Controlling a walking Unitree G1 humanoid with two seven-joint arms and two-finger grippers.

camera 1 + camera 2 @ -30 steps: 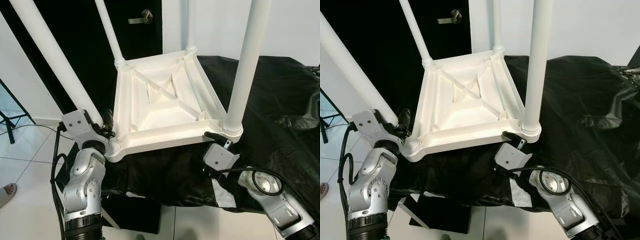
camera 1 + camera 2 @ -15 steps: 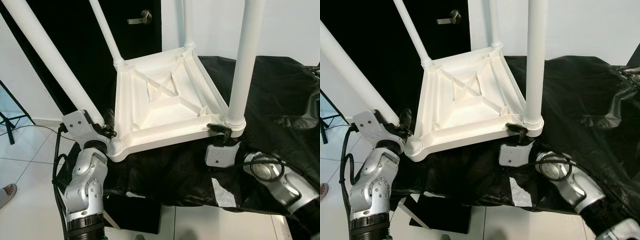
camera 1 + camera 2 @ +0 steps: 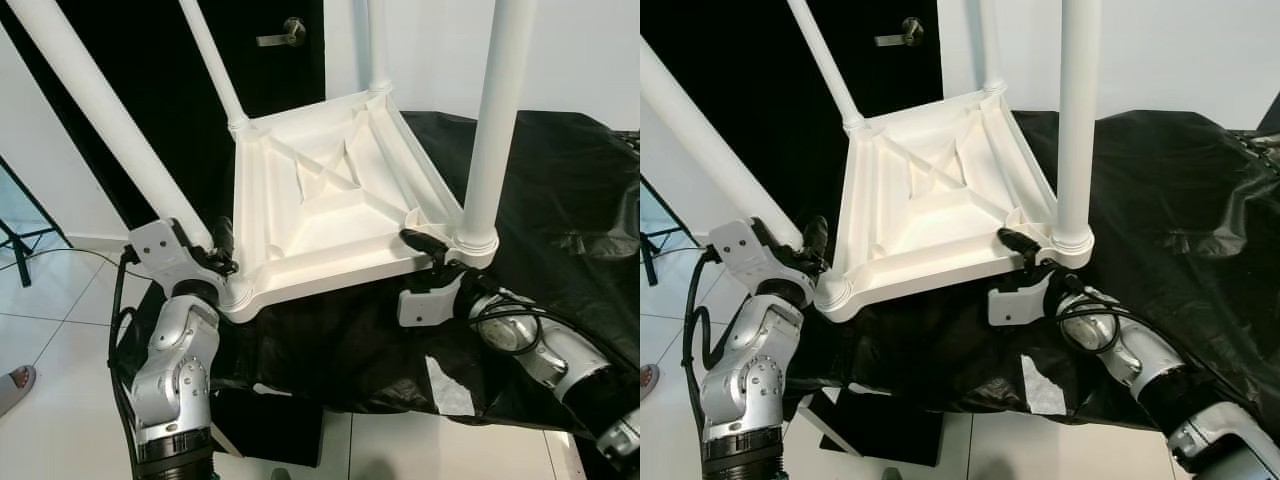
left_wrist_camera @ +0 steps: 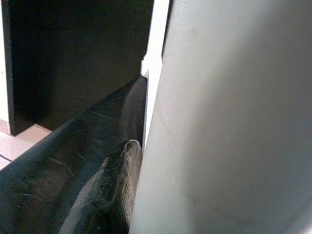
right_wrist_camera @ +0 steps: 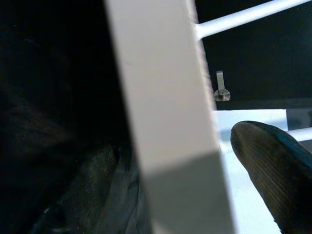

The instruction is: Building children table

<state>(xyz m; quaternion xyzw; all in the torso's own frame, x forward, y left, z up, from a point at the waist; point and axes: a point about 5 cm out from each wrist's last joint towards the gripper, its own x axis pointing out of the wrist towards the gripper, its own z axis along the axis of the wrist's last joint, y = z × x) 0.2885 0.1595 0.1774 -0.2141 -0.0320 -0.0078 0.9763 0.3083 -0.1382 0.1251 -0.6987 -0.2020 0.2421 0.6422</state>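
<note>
In the eye views, the white table (image 3: 330, 200) is seen upside down on the black-covered counter (image 3: 560, 200), the left gripper (image 3: 222, 262) around its near left leg at one corner and the right gripper (image 3: 432, 252) at the near rim beside another leg (image 3: 490, 130). In the left wrist view, one finger (image 4: 105, 190) is pressed against the leg. In the right wrist view, the rim is between the open fingers (image 5: 270, 161).

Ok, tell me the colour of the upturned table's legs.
White; the table legs show best in the left eye view.
</note>
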